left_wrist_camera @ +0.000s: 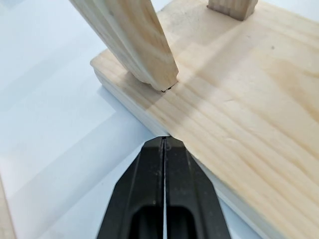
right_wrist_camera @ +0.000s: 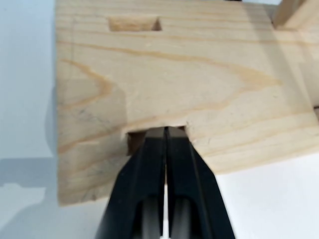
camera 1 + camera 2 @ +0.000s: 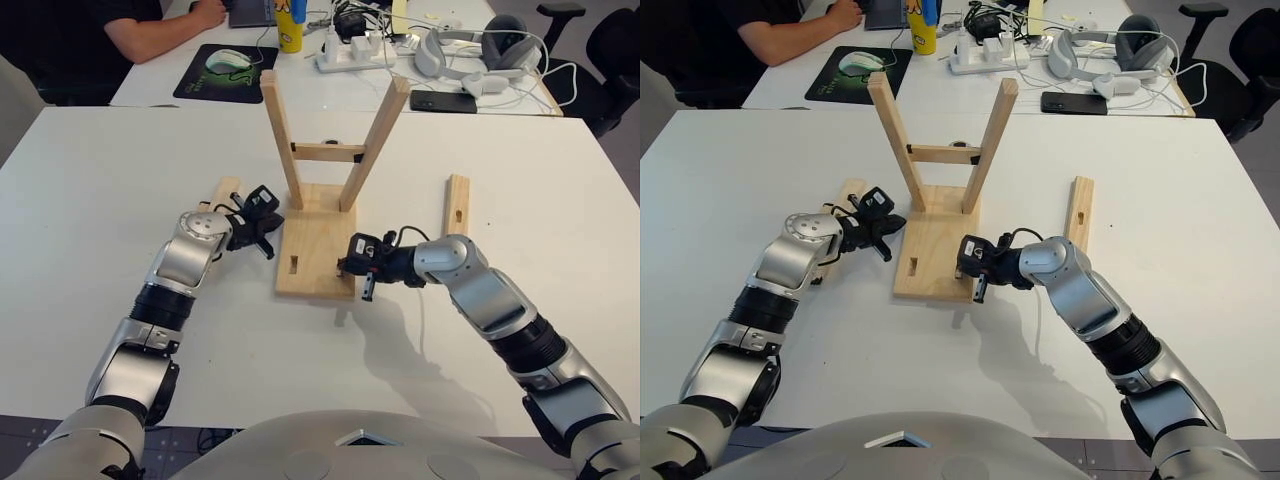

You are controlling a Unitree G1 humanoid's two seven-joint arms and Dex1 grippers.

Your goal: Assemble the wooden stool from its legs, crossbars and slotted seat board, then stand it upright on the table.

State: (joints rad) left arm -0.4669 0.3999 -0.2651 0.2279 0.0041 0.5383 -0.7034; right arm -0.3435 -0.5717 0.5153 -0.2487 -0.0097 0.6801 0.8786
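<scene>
The slotted seat board (image 3: 315,240) lies flat in the middle of the white table. Two legs (image 3: 282,135) (image 3: 375,140) stand up from its far slots, leaning away from each other and joined by a crossbar (image 3: 327,152). My left gripper (image 3: 268,240) is shut, its tips against the board's left edge (image 1: 149,119) near the left leg's foot (image 1: 144,59). My right gripper (image 3: 350,268) is shut, its tips in the board's near right slot (image 2: 134,138). The near left slot (image 3: 293,264) is bare. One loose leg (image 3: 457,205) lies to the right, another wooden piece (image 3: 225,190) under my left arm.
A second desk adjoins the far edge, carrying a mouse pad with a mouse (image 3: 228,62), a yellow cup (image 3: 290,28), a power strip (image 3: 355,50), headphones (image 3: 470,50) and a phone (image 3: 443,101). Bare table (image 3: 100,180) extends on both sides and in front.
</scene>
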